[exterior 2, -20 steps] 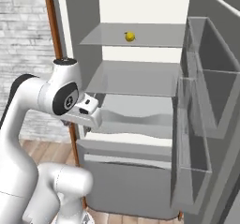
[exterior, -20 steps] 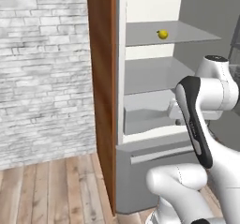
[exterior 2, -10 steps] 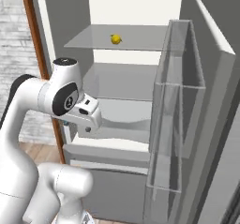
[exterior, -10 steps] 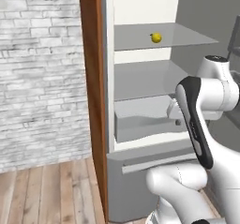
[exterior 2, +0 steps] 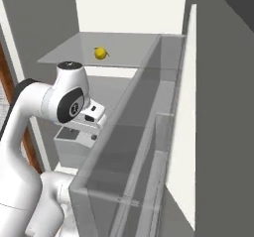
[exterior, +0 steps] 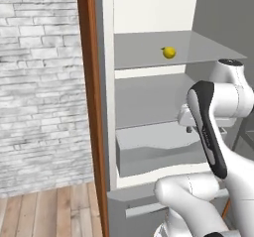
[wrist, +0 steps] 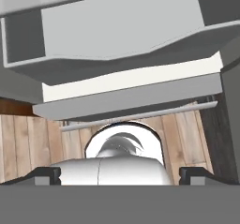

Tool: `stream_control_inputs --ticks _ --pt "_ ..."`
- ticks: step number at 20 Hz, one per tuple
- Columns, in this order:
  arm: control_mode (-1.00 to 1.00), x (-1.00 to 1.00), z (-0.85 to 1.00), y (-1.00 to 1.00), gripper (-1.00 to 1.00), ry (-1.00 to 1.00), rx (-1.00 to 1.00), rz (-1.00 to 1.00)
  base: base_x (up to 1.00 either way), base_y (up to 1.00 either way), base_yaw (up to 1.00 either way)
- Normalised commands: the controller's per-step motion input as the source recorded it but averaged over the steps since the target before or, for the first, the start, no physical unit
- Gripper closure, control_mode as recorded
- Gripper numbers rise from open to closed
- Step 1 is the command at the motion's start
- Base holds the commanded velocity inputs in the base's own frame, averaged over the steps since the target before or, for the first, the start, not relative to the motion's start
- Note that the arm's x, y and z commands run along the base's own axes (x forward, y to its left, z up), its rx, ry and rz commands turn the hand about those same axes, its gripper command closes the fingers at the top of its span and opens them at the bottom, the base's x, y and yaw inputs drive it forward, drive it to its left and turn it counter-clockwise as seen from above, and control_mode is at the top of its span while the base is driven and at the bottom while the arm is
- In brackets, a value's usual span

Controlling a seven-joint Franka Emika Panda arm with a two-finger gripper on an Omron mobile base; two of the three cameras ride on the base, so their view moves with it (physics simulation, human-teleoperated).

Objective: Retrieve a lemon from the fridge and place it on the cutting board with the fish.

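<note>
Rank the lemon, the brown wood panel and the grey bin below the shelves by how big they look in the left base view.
1. Wood panel: a tall strip running the picture's whole height, though it stands nearer the camera.
2. Bin: a wide grey box, partly hidden by the arm.
3. Lemon: a tiny yellow dot on the upper shelf.

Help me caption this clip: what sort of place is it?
Probably a home kitchen, rendered: an open fridge with grey shelves, a lemon on the upper shelf, a brick wall and wood floor.

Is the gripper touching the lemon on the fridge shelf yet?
Apart. In the left base view the lemon sits alone on the upper shelf, the arm well below.
</note>
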Motion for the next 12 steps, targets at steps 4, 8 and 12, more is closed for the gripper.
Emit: stream_control_inputs --ticks 4,8,12 --pt "1.00 0.00 0.00 0.00 -1.00 0.00 0.00 0.00 0.49 -0.02 0.04" --pt "-1.00 0.00 0.00 -0.01 -1.00 0.00 0.00 0.01 0.12 0.00 0.02" --pt "-1.00 0.00 0.17 0.00 -1.00 -0.19 -0.02 0.03 0.00 0.00 0.00"
